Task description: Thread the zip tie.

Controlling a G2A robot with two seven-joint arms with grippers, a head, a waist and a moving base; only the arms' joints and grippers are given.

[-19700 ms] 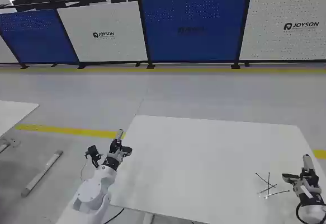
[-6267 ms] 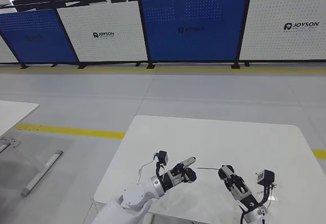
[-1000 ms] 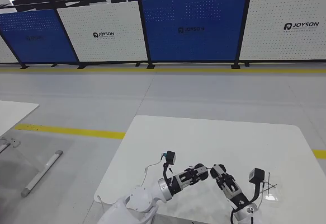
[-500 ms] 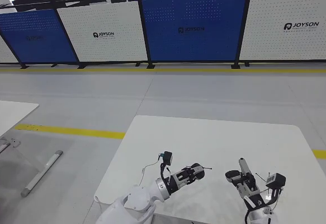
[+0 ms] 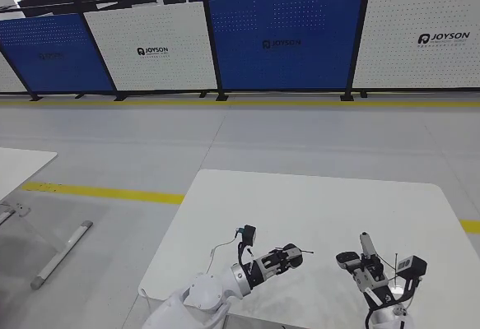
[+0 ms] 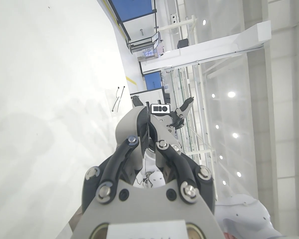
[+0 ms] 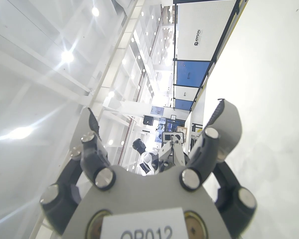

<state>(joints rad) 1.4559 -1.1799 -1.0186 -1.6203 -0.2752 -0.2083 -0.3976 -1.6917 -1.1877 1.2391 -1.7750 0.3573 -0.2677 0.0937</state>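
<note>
My left tool (image 6: pixel 144 113) is clamped on the zip tie (image 5: pixel 305 248), its free end offered across the bench (image 5: pixel 322 206). My right tool (image 7: pixel 155 106) stands apart, I judge to take it.

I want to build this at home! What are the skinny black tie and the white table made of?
The zip tie looks like thin black plastic, probably nylon: a stiff narrow strip poking straight out of the shut left gripper. The table looks smooth and matte white, maybe laminate or painted board; its inside is hidden.
</note>
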